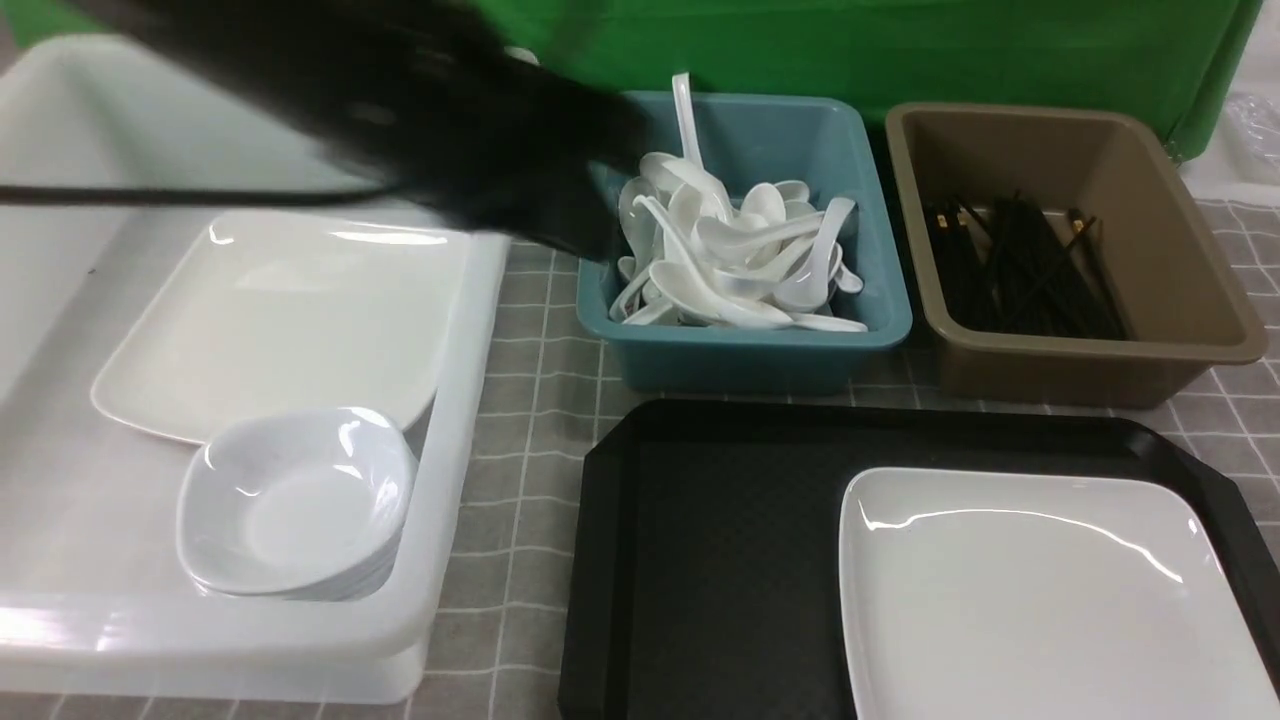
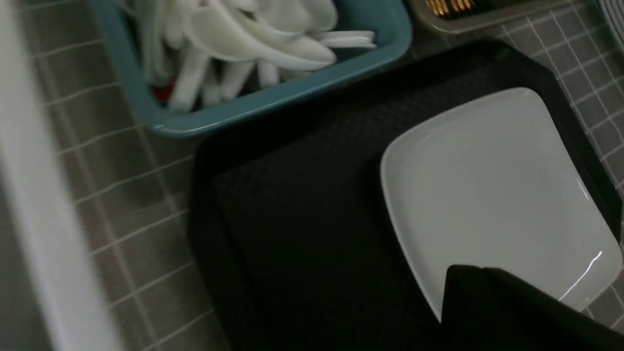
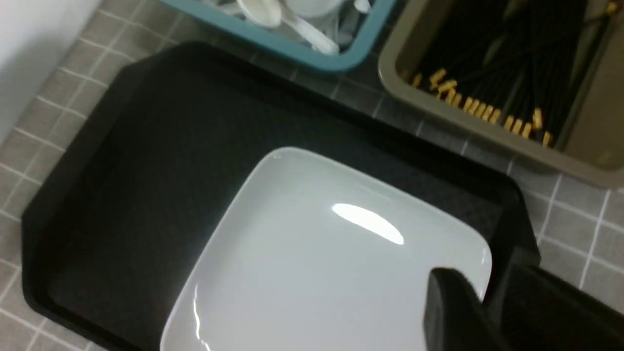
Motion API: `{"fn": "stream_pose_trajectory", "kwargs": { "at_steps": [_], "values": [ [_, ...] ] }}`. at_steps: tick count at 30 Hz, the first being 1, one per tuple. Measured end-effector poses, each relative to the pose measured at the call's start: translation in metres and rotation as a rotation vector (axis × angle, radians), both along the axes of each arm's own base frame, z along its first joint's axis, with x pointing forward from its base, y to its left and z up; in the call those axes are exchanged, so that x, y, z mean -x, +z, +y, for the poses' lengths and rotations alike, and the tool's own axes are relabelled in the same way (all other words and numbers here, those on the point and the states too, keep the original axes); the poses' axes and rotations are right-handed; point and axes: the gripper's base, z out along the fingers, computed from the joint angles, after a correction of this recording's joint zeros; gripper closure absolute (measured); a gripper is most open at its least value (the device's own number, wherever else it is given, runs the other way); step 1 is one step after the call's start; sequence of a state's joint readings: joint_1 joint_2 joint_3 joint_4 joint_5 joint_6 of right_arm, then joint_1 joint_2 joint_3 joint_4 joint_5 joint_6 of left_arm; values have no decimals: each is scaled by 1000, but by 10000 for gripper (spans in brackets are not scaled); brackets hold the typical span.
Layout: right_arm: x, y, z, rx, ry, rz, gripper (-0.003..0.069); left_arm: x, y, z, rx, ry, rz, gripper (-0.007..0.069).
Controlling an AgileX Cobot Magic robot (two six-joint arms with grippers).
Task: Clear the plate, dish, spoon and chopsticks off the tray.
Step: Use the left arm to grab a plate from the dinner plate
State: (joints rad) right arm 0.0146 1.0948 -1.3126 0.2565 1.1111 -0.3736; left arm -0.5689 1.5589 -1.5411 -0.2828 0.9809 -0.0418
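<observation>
A large white plate lies alone on the right half of the black tray. My left gripper is a dark blur at the near-left corner of the teal tub of white spoons. It is shut and holds nothing; in the left wrist view its tips hang high over the plate. My right gripper hovers above the plate's right side, with a narrow gap between its jaws and nothing in it. Black chopsticks lie in the brown tub. Small dishes are stacked in the white bin.
A white bin on the left holds another large plate behind the dishes. The teal tub and brown tub stand side by side behind the tray on a grey checked cloth. A green backdrop closes the rear.
</observation>
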Motion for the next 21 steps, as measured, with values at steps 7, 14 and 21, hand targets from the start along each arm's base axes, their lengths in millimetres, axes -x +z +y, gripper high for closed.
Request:
{"fn": "stream_pose_trajectory", "kwargs": {
  "at_steps": [7,14,21],
  "values": [
    [13,-28,0,-29,-40,107,461,-21,-85,-114,-160,-177,48,498],
    [21,-32,0,-51,-68,153,461,-49,-137,-145,-222,-190,89,274],
    [24,-30,0,-53,-68,140,461,-67,-188,-159,-264,-185,82,127]
  ]
}}
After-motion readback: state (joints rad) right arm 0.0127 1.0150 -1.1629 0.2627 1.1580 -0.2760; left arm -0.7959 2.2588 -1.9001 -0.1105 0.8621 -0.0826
